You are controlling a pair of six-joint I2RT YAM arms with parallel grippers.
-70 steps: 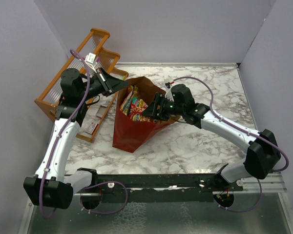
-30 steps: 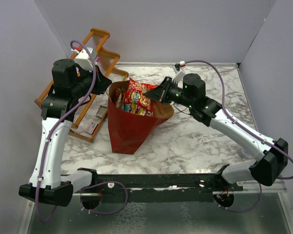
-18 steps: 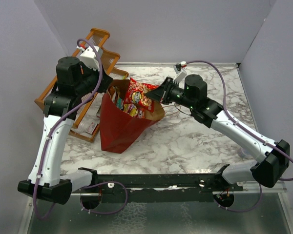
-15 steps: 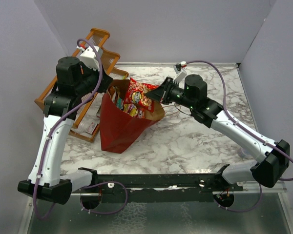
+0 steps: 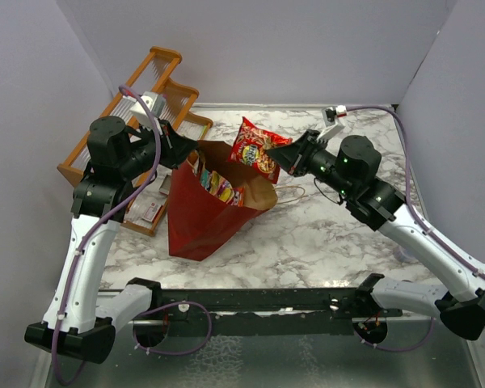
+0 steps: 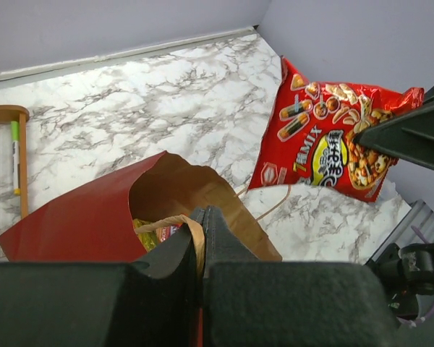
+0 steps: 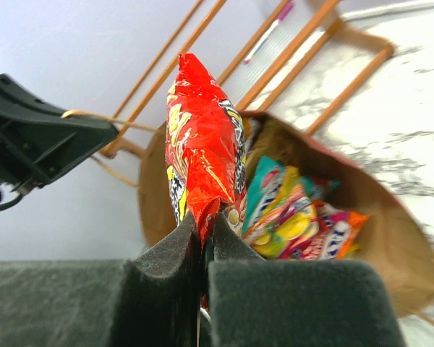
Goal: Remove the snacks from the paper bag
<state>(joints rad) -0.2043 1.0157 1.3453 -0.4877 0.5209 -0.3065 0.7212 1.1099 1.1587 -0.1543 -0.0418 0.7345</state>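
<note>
The paper bag [image 5: 196,218], red outside and brown inside, stands tilted in the middle of the marble table with its mouth open. My left gripper [image 5: 186,149] is shut on its twine handle [image 6: 170,223] at the rim. My right gripper [image 5: 289,159] is shut on a corner of a large red-orange chip bag [image 5: 257,150], which hangs in the air above and behind the paper bag's mouth, clear of it. Several smaller snacks [image 7: 296,210], teal, yellow and pink, still lie inside the paper bag [image 7: 398,246].
A wooden slatted rack [image 5: 137,105] stands at the back left against the wall, with a green pen [image 6: 15,155] on it. Small flat packets [image 5: 149,210] lie in the rack's lower front tier. Walls close in the left, back and right sides.
My right gripper has lifted the chip bag out of the paper bag and carried it right and back. The left gripper keeps its hold on the handle; the bag has shifted a little left.
</note>
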